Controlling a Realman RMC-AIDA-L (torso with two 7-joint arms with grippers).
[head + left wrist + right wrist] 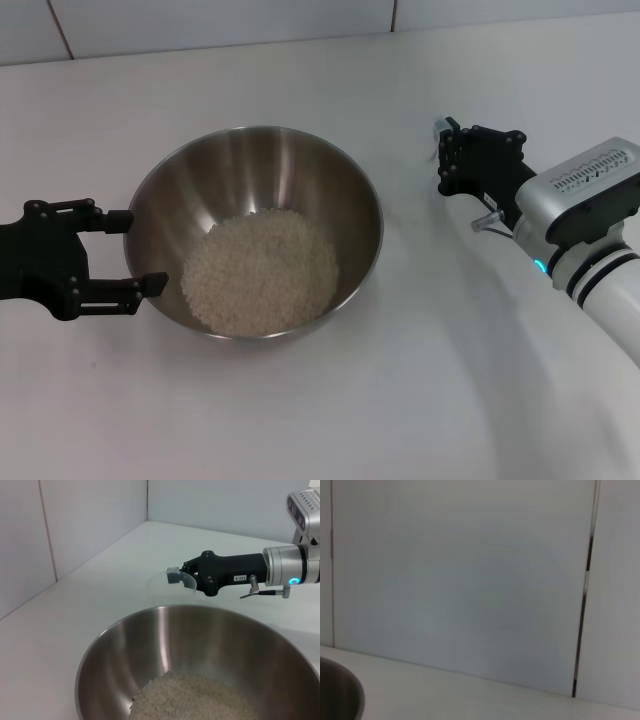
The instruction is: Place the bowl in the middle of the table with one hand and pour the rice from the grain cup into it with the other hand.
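Note:
The steel bowl (270,170) stands in the middle of the white table (300,420) with a heap of rice (260,270) inside. My left gripper (144,252) is open, its two fingers both at the bowl's left rim. My right gripper (446,156) is to the right of the bowl, low over the table. In the left wrist view it (175,576) holds the clear, empty grain cup (189,582) at its fingertips, beyond the bowl (200,635) and rice (195,700). The cup barely shows in the head view.
A white tiled wall (200,25) runs along the table's far edge. The right wrist view shows that wall (470,590) and a sliver of the bowl's rim (340,695).

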